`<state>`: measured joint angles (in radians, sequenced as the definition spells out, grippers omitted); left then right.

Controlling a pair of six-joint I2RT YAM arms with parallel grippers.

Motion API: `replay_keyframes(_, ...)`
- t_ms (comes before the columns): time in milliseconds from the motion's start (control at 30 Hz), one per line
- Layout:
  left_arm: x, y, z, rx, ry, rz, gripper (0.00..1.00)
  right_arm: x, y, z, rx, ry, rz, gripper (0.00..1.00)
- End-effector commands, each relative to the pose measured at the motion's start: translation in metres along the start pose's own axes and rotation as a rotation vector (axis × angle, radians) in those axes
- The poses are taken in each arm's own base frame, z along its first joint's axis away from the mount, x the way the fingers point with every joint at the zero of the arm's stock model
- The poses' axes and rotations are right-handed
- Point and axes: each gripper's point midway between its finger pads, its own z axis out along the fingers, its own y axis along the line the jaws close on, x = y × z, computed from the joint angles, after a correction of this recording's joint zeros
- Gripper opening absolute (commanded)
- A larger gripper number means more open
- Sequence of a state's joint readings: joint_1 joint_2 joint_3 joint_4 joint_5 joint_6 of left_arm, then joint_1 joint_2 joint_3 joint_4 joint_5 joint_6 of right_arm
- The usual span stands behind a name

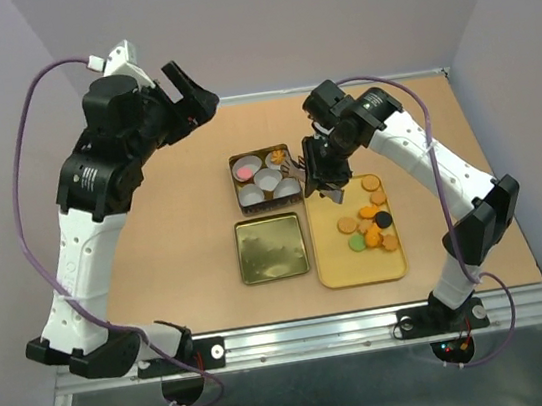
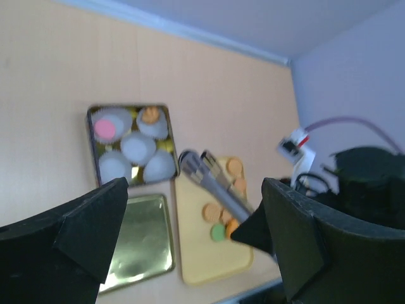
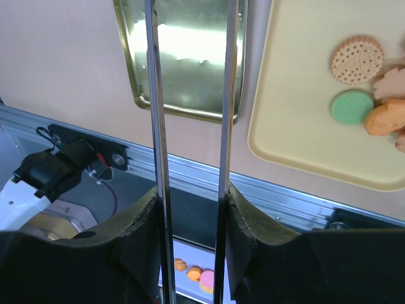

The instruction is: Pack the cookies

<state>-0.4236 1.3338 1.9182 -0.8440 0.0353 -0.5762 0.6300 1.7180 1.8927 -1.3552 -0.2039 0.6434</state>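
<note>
Several cookies (image 1: 370, 224) in tan, orange, green and black lie on the yellow tray (image 1: 346, 268). A pink cookie (image 1: 243, 169) and an orange one (image 1: 274, 158) sit in white paper liners inside the square tin (image 1: 266, 178). My right gripper (image 1: 319, 171) hovers between tin and tray, shut on metal tongs (image 3: 155, 126) whose two arms run between its jaws (image 3: 192, 190). The tong tips (image 1: 296, 166) reach the tin's right edge. My left gripper (image 1: 197, 94) is raised at the far left, open and empty (image 2: 190, 209), looking down on the tin (image 2: 130, 145) and the tongs (image 2: 212, 180).
The gold tin lid (image 1: 271, 247) lies flat left of the tray, in front of the tin. A metal rail (image 1: 320, 332) runs along the near table edge. Grey walls close in the back and sides.
</note>
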Motion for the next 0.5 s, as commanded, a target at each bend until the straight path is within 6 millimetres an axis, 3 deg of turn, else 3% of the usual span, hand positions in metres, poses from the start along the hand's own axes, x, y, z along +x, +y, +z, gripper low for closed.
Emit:
replay_keyframes(0, -0.067, -0.006, -0.051, 0.025, -0.35, -0.027, 0.99, -0.009, 0.012, -0.005, -0.047, -0.03, -0.092, 0.29)
replay_keyframes(33, -0.072, -0.003, -0.062, 0.046, -0.423, -0.048, 0.99, -0.012, 0.008, -0.003, -0.024, -0.044, -0.092, 0.29)
replay_keyframes(67, -0.099, -0.02, -0.115, 0.186, -0.622, -0.07, 0.99, -0.014, 0.006, -0.001, -0.01, -0.049, -0.092, 0.29)
replay_keyframes(100, -0.076, -0.001, -0.09, 0.164, -0.609, -0.077, 0.99, -0.016, 0.005, 0.0, -0.001, -0.053, -0.084, 0.29)
replay_keyframes(133, -0.085, 0.005, -0.109, 0.172, -0.697, -0.136, 0.99, -0.017, 0.004, 0.002, 0.007, -0.054, -0.076, 0.29)
replay_keyframes(233, -0.073, 0.019, -0.087, 0.098, -0.634, -0.072, 0.99, -0.015, 0.006, 0.014, -0.01, -0.032, -0.042, 0.29)
replay_keyframes(267, -0.058, 0.027, -0.062, 0.047, -0.545, 0.04, 0.99, -0.013, 0.008, 0.019, -0.028, -0.026, -0.038, 0.29)
replay_keyframes(300, -0.052, 0.034, -0.051, 0.01, -0.504, 0.075, 0.99, -0.019, 0.012, 0.025, -0.05, -0.049, -0.035, 0.29)
replay_keyframes(367, -0.046, 0.068, -0.03, -0.153, -0.448, 0.09, 0.95, -0.019, 0.012, 0.036, -0.043, -0.03, -0.021, 0.28)
replay_keyframes(433, -0.045, 0.086, -0.021, -0.216, -0.407, 0.096, 0.97, -0.027, 0.02, 0.041, -0.064, -0.025, -0.023, 0.28)
replay_keyframes(467, -0.044, 0.084, -0.021, -0.207, -0.394, 0.106, 0.97, -0.031, 0.024, 0.041, -0.074, -0.029, -0.029, 0.28)
